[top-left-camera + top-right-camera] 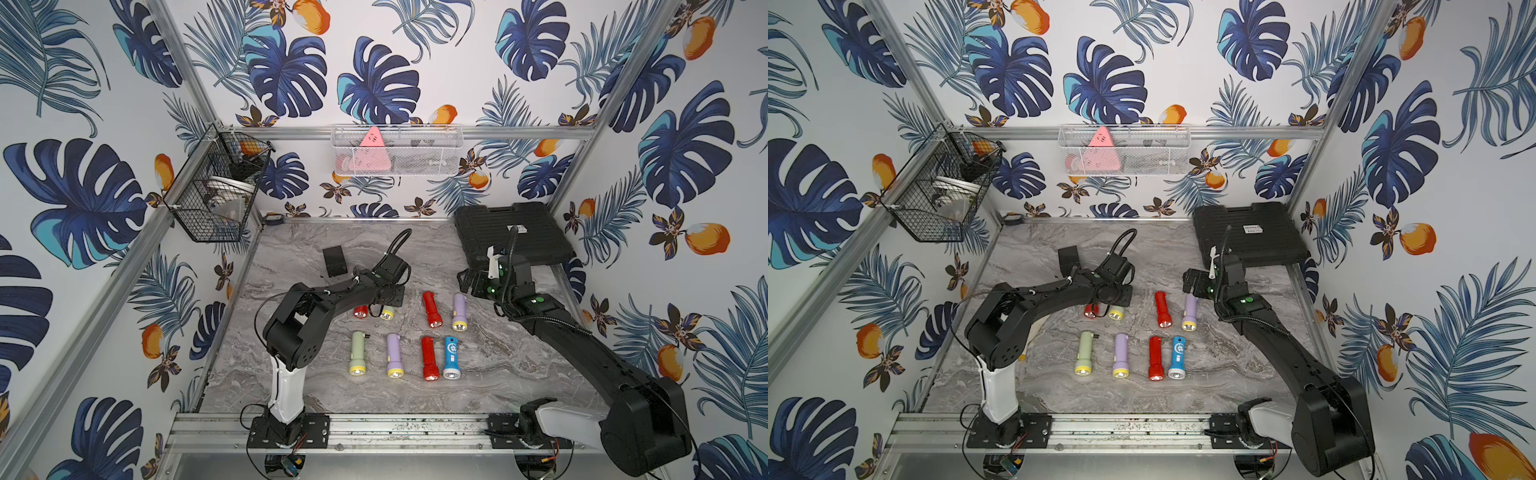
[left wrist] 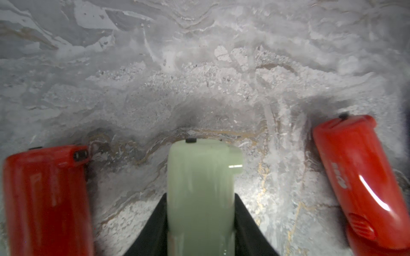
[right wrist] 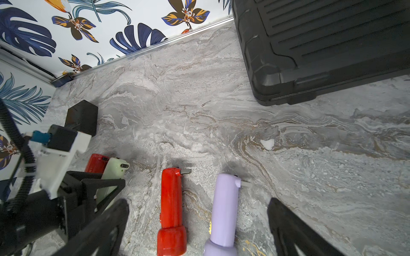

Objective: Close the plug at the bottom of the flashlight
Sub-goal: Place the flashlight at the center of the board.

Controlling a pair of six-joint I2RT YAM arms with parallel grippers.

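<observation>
Between jaws of left pincer: pale green flashlight clamped, plug folded shut | right pincer held apart.

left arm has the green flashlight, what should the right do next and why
Probably keep the open right gripper where it is: the pale green flashlight's plug is already folded in, and the left gripper clamps the body.

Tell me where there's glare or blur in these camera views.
Left wrist view: the pale green flashlight looks soft, and a white glare streak crosses the angled red flashlight. Right wrist view: the left end effector is blurred, the table sharp. Both top views: evenly lit.
</observation>
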